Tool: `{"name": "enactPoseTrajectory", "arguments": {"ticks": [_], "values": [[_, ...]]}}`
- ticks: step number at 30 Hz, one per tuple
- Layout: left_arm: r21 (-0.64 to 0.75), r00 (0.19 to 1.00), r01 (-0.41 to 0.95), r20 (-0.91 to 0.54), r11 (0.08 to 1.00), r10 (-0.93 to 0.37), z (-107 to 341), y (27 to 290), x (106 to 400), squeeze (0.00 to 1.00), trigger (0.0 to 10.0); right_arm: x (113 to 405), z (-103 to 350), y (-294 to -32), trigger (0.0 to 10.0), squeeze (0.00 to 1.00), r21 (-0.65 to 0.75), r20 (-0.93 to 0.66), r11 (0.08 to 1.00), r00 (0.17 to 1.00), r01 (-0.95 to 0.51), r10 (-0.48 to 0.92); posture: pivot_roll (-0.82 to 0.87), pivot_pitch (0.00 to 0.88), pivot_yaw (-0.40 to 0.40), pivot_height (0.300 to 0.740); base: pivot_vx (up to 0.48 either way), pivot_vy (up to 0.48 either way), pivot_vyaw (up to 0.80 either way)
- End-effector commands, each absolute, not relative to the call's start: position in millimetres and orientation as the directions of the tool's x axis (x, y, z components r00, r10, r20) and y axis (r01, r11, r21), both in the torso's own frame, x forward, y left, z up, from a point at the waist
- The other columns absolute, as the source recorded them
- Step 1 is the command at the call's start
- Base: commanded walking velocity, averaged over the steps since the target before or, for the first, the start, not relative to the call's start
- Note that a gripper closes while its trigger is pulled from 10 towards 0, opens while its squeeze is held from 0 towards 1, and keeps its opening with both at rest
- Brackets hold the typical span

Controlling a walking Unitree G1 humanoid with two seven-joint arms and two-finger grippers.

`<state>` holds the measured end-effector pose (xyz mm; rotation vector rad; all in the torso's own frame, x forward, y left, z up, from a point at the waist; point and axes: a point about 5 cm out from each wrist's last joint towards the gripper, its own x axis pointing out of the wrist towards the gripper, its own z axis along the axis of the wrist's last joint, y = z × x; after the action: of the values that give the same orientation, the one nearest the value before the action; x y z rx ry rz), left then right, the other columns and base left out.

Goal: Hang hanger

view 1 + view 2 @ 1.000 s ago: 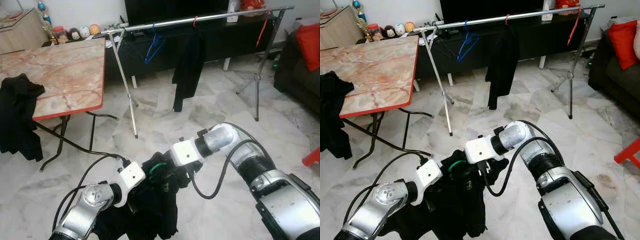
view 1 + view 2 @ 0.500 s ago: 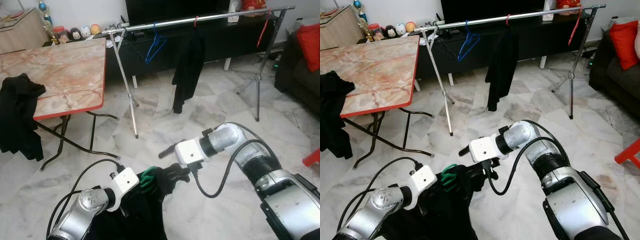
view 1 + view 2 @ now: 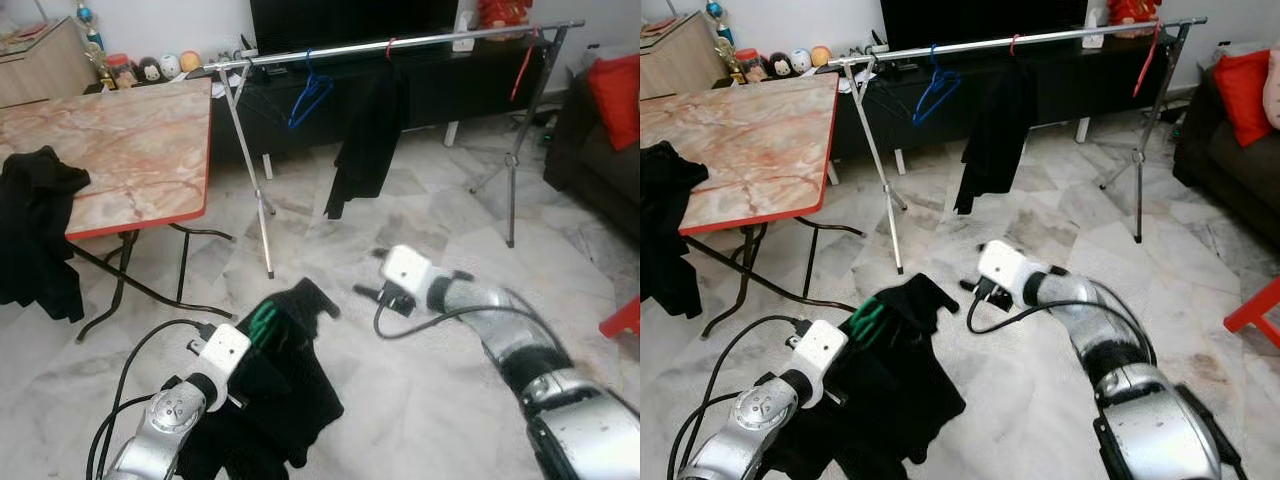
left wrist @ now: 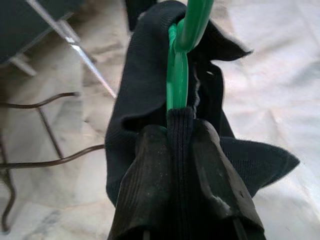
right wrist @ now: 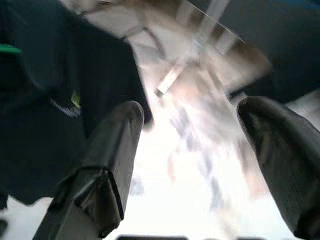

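A green hanger (image 4: 179, 75) carries a black garment (image 3: 285, 390) low over the floor. My left gripper (image 4: 178, 125) is shut on the hanger's neck, where the garment's collar wraps it; in the eye views the green hook (image 3: 262, 322) pokes out of the cloth. My right gripper (image 3: 368, 280) hovers open just right of the garment, clear of it, fingers (image 5: 107, 150) spread wide. The metal clothes rail (image 3: 400, 42) stands further ahead and holds a blue hanger (image 3: 308, 95), a black garment (image 3: 365, 150) and a red hanger (image 3: 520, 65).
A marble-topped folding table (image 3: 120, 140) stands at the left with black cloth (image 3: 35, 235) draped over its edge. Behind the rail is a black TV cabinet (image 3: 450, 80). A dark sofa with a red cushion (image 3: 615, 85) sits at the right. Pale floor lies between me and the rail.
My right gripper has let go of the garment, opened, and drawn away to the right and forward. The left gripper keeps the hanger, and the garment now hangs from it alone.
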<state>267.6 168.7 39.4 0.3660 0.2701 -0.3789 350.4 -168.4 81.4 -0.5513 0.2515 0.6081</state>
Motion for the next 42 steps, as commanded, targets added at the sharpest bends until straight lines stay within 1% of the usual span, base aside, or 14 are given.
{"name": "enactPoseTrajectory", "arguments": {"ticks": [1,2,4,6,9,10,14,19,22,24,26,32,35,42], "values": [[0.298,0.927,0.334,-0.278,0.894,-0.254,40.7,177.1,267.4,0.00,10.0,342.0,62.2,-174.0,10.0,0.00,-0.369,-0.402,0.770,0.837,-0.520,0.372,-0.11,0.000,0.076,0.740,0.000,0.000,0.00],[0.296,0.939,0.301,-0.256,0.907,-0.228,39.4,178.9,266.5,0.00,10.0,329.9,42.6,-177.8,10.0,0.00,-0.285,-0.421,0.855,0.858,-0.434,0.295,-0.11,0.000,0.074,0.740,0.000,0.000,0.00],[0.302,0.949,0.272,-0.241,0.914,-0.203,38.2,180.5,265.8,0.00,10.0,320.0,28.4,-178.1,10.0,0.00,-0.212,-0.444,0.903,0.860,-0.375,0.253,-0.11,0.000,0.073,0.740,0.000,0.000,0.00],[0.303,0.956,0.250,-0.230,0.920,-0.184,36.9,181.7,265.2,0.00,10.0,309.5,15.3,-176.7,10.0,0.00,-0.186,-0.474,0.917,0.850,-0.351,0.229,-0.11,0.000,0.070,0.740,0.000,0.000,0.00],[0.319,0.970,0.203,-0.198,0.926,-0.145,35.5,182.2,264.3,0.00,10.0,282.4,-14.6,-181.7,10.0,0.00,-0.144,-0.564,0.964,0.819,-0.224,0.106,-0.10,0.000,0.063,0.740,0.000,0.000,0.00],[0.319,0.970,0.203,-0.198,0.926,-0.145,35.5,182.2,264.3,0.00,10.0,282.4,-14.6,-181.7,10.0,0.00,-0.144,-0.564,0.964,0.819,-0.224,0.106,-0.10,0.000,0.063,0.740,0.000,0.000,0.00],[0.310,0.978,0.166,-0.170,0.936,-0.118,35.4,182.1,264.3,0.00,10.0,252.8,-40.0,-197.2,10.0,0.00,-0.097,-0.666,0.995,0.743,0.002,-0.067,-0.10,0.000,0.056,0.740,0.000,0.000,0.00],[0.314,0.981,0.158,-0.160,0.936,-0.112,34.6,182.3,264.3,0.00,10.0,249.2,-42.8,-197.8,10.0,0.00,-0.108,-0.677,0.994,0.730,0.021,-0.090,-0.10,0.000,0.056,0.740,0.000,0.000,0.00],[0.311,0.983,0.147,-0.155,0.939,-0.102,33.0,183.3,263.8,0.00,10.0,238.8,-50.8,-196.5,10.0,0.00,-0.101,-0.709,0.995,0.700,0.022,-0.088,-0.10,0.000,0.055,0.740,0.000,0.000,0.00],[0.337,0.978,0.119,-0.202,0.934,-0.052,15.7,199.4,245.0,0.00,10.0,220.6,-62.0,-195.6,10.0,0.00,-0.100,-0.737,0.995,0.674,-0.022,-0.059,-0.09,0.000,0.057,0.740,0.000,0.000,0.00],[0.349,0.973,0.107,-0.230,0.931,-0.026,6.0,207.0,233.4,0.00,10.0,210.3,-67.7,-196.1,10.0,0.00,-0.095,-0.752,0.995,0.658,-0.032,-0.050,-0.09,0.000,0.058,0.740,0.000,0.000,0.00],[0.343,0.970,0.101,-0.244,0.934,-0.016,0.4,207.1,227.7,0.00,10.0,202.0,-72.2,-198.4,10.0,0.00,-0.103,-0.767,0.994,0.638,-0.017,-0.069,-0.09,0.000,0.059,0.740,0.000,0.000,0.00],[0.334,0.976,0.098,-0.215,0.937,-0.025,4.6,202.5,232.0,0.00,10.0,196.0,-75.0,-200.5,10.0,0.00,-0.106,-0.777,0.994,0.625,-0.012,-0.075,-0.09,0.000,0.058,0.740,0.000,0.000,0.00],[0.332,0.977,0.097,-0.213,0.938,-0.025,0.1,201.9,230.8,0.00,10.0,197.1,-74.8,-196.5,10.0,0.00,-0.089,-0.771,0.996,0.634,-0.014,-0.060,-0.10,0.000,0.061,0.740,0.000,0.000,0.00]]}}
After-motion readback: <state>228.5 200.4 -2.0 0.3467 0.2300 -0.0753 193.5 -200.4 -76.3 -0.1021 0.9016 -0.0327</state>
